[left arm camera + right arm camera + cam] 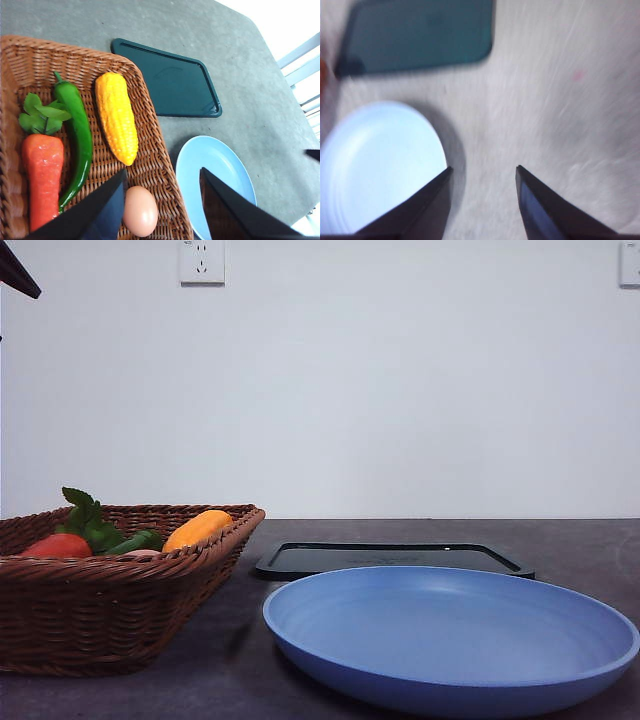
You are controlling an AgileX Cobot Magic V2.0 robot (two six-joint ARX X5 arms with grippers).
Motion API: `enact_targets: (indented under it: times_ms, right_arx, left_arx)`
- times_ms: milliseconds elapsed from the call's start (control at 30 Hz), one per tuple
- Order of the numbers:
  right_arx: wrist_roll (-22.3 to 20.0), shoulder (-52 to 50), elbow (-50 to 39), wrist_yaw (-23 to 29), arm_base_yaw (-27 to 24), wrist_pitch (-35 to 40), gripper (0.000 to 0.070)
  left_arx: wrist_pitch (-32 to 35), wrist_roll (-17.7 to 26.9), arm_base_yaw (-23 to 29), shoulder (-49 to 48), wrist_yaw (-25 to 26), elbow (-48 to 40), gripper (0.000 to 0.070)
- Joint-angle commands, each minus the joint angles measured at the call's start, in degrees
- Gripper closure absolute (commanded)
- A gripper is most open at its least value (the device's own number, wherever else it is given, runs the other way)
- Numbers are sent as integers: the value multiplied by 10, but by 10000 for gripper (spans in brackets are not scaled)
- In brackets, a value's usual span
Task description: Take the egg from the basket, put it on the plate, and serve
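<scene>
1. The wicker basket (105, 615) sits at the near left of the dark grey table (590, 550), its braided rim facing the camera.
2. Inside it, from left to right in the left wrist view, lie a red-orange carrot-like vegetable (43, 175) with green leaves, a green chili pepper (77, 135) and a yellow corn cob (117, 117).
3. The egg (140, 211), smooth and brownish-pink, rests on the basket floor in the corner nearest the plate, just beyond the tip of the corn cob and apart from it.
4. The left gripper (162, 210) hangs above that corner with its fingers spread wide and nothing between them; the egg shows just beside one dark finger (100, 212), seemingly below it and not touched.
5. A flat black rectangular tray (390, 558) lies farther back, right of the basket; faint embossed marks on it cannot be read.
6. The light-blue plate (450, 680) stands near and right of the basket, in front of the tray, with nothing on it.
7. The right gripper (482, 200) hovers over bare table just beside the plate's rim, its fingers parted and holding nothing; that view is blurred.
8. A white wall socket (201, 261) is mounted on the far wall; its small print is too small to read.
</scene>
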Motion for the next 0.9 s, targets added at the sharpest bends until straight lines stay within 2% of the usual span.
enact_targets:
  times_ms: [0, 133, 300, 633, 733, 867]
  right_arx:
    - [-9, 32, 9, 0, 12, 6, 440]
    - [-25, 104, 9, -4, 42, 18, 440]
    - [-30, 185, 9, -33, 73, 39, 440]
    - [-33, 295, 9, -77, 104, 93, 456]
    - [-33, 310, 9, -80, 107, 100, 517]
    - [-33, 309, 9, -78, 107, 100, 675]
  left_arx:
    - [4, -5, -3, 3, 3, 7, 403]
    - [4, -11, -6, 3, 4, 7, 403]
    - [4, -11, -7, 3, 4, 7, 403]
    - [0, -11, -7, 3, 4, 7, 403]
    - [0, -11, -7, 3, 4, 7, 404]
    - [0, -12, -7, 3, 4, 7, 402]
